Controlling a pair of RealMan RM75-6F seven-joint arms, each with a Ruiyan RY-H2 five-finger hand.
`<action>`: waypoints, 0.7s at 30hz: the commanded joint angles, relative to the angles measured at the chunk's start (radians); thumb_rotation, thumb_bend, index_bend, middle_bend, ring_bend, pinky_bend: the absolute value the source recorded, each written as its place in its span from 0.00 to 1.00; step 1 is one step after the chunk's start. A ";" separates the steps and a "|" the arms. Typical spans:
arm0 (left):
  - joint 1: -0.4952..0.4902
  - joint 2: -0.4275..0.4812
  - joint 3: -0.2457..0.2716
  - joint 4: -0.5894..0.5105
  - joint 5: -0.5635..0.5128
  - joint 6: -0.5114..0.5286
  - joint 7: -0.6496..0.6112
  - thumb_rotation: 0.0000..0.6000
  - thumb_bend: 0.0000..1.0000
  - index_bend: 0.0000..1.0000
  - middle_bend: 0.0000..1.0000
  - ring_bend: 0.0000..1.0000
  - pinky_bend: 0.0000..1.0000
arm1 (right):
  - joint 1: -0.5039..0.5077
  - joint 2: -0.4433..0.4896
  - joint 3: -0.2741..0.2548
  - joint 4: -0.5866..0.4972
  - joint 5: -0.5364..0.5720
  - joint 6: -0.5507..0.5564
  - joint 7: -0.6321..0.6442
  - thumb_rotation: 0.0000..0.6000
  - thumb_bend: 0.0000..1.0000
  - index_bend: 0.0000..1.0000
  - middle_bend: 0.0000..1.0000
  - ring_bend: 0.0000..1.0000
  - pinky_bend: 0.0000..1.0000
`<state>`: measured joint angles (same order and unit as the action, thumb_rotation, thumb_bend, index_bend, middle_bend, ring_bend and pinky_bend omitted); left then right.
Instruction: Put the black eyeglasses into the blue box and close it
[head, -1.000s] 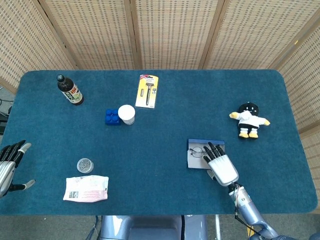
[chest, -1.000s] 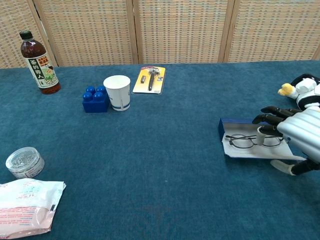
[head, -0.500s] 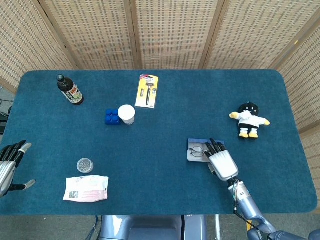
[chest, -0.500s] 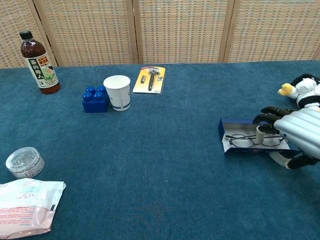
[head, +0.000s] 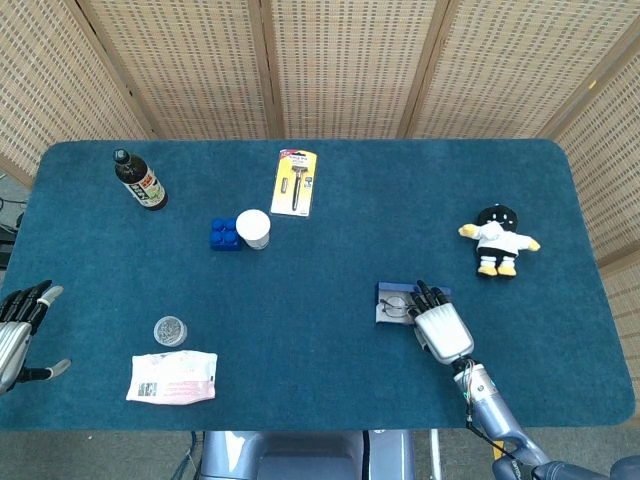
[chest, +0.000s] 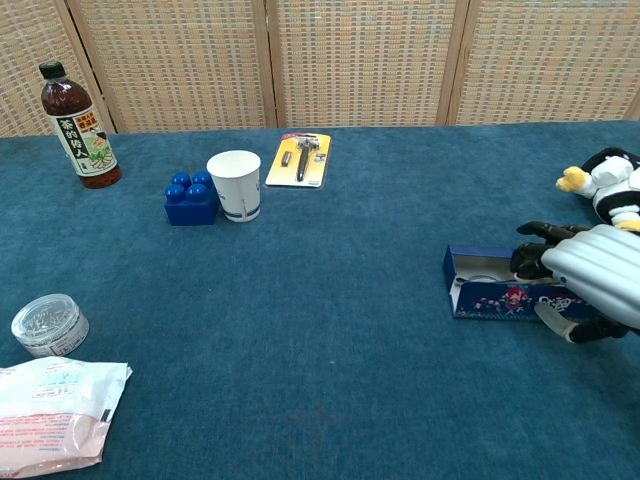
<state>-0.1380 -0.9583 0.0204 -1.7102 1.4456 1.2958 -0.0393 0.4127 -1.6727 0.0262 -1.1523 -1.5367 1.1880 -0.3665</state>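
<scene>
The black eyeglasses (head: 397, 303) are sitting inside the blue box (chest: 478, 283), so that half looks done. The lid (chest: 500, 298) is tilted up partway, not flat down yet (you can see its patterned outside in the chest view). Your right hand (chest: 590, 283) has its fingers over the lid's far edge, apparently pushing it over; I can't tell if it's actually gripping. What's left is swinging the lid fully down. Left hand (head: 17, 335) hangs open at the table's (head: 330, 260) edge, holding nothing.
</scene>
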 joint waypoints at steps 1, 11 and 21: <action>0.000 0.000 0.000 0.000 0.000 0.000 0.000 1.00 0.00 0.00 0.00 0.00 0.00 | -0.002 -0.002 -0.006 0.007 -0.009 0.010 0.012 1.00 0.62 0.61 0.20 0.09 0.20; 0.001 -0.001 0.001 -0.002 0.002 0.003 0.004 1.00 0.00 0.00 0.00 0.00 0.00 | -0.015 0.022 -0.025 -0.006 -0.057 0.075 0.058 1.00 0.62 0.70 0.21 0.10 0.20; 0.004 0.000 0.004 -0.004 0.011 0.008 0.002 1.00 0.00 0.00 0.00 0.00 0.00 | -0.037 0.071 -0.052 -0.044 -0.100 0.128 0.073 1.00 0.62 0.70 0.21 0.10 0.20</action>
<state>-0.1343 -0.9579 0.0247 -1.7137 1.4563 1.3039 -0.0373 0.3781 -1.6047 -0.0226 -1.1940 -1.6328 1.3120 -0.2949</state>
